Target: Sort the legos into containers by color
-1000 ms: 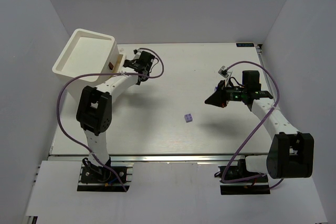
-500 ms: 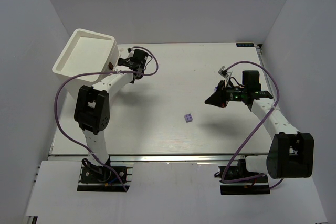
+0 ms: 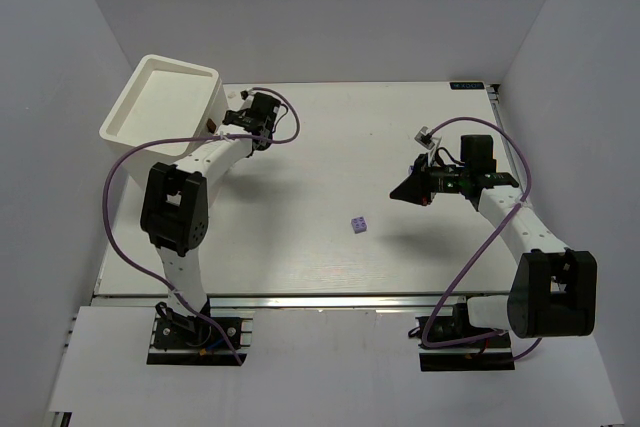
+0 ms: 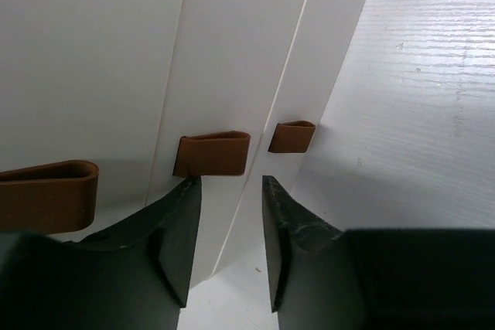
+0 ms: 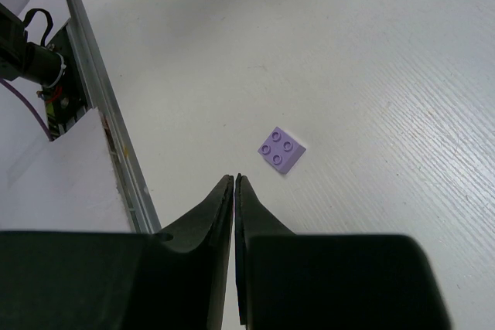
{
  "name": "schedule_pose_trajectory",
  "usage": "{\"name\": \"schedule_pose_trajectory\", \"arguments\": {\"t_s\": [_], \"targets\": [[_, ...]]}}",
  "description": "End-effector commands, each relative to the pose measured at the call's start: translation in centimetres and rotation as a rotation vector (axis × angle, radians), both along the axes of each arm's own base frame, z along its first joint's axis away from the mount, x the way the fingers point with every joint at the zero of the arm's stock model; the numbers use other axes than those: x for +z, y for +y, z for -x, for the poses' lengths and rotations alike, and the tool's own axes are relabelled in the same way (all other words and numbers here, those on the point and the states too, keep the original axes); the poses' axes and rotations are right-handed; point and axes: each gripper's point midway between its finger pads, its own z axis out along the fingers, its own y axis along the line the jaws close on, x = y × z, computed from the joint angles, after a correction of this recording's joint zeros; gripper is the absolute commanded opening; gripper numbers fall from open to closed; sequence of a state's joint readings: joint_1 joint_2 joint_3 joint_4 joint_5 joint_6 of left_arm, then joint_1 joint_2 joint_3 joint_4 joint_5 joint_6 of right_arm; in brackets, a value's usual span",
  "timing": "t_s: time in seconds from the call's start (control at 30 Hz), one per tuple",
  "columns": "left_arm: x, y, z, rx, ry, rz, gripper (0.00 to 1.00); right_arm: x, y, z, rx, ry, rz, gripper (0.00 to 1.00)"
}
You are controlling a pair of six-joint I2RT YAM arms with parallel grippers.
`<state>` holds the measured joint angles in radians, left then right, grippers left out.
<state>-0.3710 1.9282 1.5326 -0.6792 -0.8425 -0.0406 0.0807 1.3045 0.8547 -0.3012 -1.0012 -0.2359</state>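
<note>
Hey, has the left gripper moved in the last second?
Yes. The left gripper has shifted leftward in the top view, closer to the cream-white box.

Bright, even overhead light; soft shadows, sharp focus.

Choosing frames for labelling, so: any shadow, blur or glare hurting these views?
Top external: even light, lavender lego tiny, soft shadow beneath the right arm. Left wrist: fingers dark, brown knobs on shaded drawer fronts. Right wrist: lavender lego crisp, no glare.
</note>
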Motion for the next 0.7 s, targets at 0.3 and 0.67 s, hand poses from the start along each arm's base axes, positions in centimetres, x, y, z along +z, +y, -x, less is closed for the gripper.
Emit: {"name": "schedule_pose_trajectory", "arguments": {"t_s": [0.3,0.67], "targets": [[3.6,-2.7,0.4,-0.096,-0.089,0.184,0.29,1.3,0.2,-0.3,0.017,-0.031,-0.015,0.09],[0.8,-3.4,2.9,-0.130,-0.032,0.221,0.45,1.3,0.3,-0.3,0.018,-0.032,-0.016,0.09]]}}
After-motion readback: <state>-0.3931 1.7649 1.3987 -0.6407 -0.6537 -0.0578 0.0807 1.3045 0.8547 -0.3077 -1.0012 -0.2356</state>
